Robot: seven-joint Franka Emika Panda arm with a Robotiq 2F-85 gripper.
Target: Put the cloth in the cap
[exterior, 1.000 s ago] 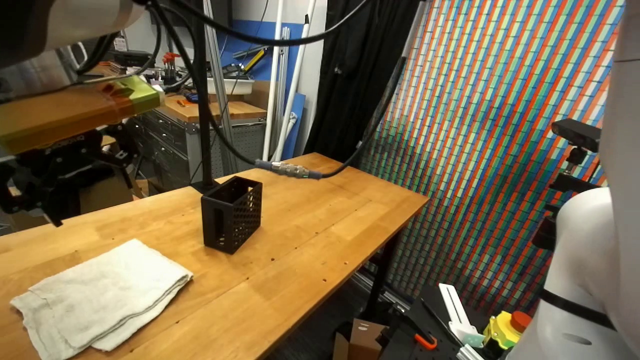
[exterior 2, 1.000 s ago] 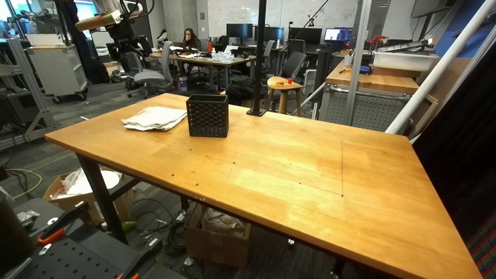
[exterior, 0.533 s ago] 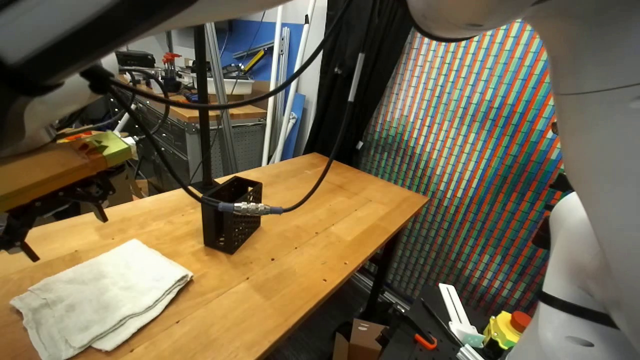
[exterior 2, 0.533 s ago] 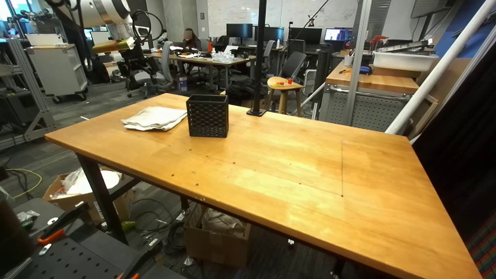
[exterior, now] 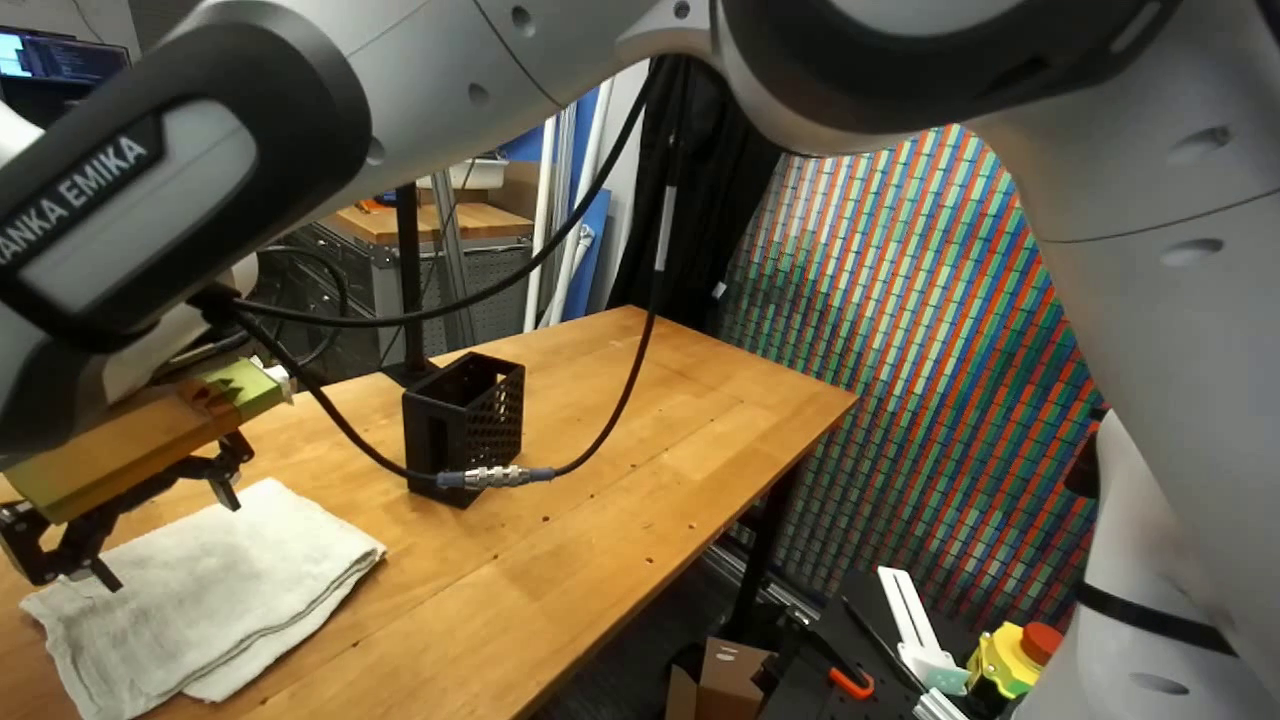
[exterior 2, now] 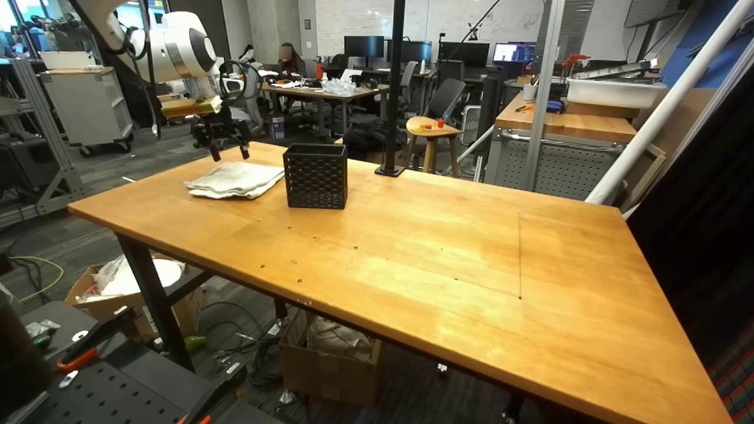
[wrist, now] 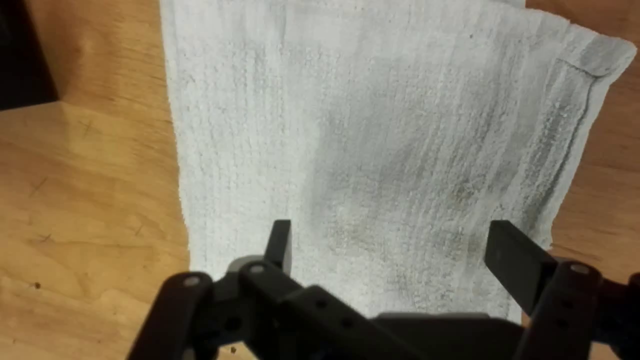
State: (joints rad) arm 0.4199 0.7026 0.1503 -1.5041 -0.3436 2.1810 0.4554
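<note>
While the jaws stand wide apart, the cloth (wrist: 350, 145) lies below.

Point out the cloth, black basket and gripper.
Cloth (wrist: 360, 150), wrist view: middle of its upper face.
Black basket (exterior 2: 316, 178), in an exterior view: patterned side wall.
Gripper (wrist: 387, 240), wrist view: midway between its fingertips.

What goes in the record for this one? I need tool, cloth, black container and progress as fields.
tool: open, over the cloth, not gripping it
cloth: white, folded, flat on the table
black container: open-topped, upright on the table, apart from the cloth
progress: cloth not yet lifted, outside the black container
possible target: black container; no cap recognizable
</note>
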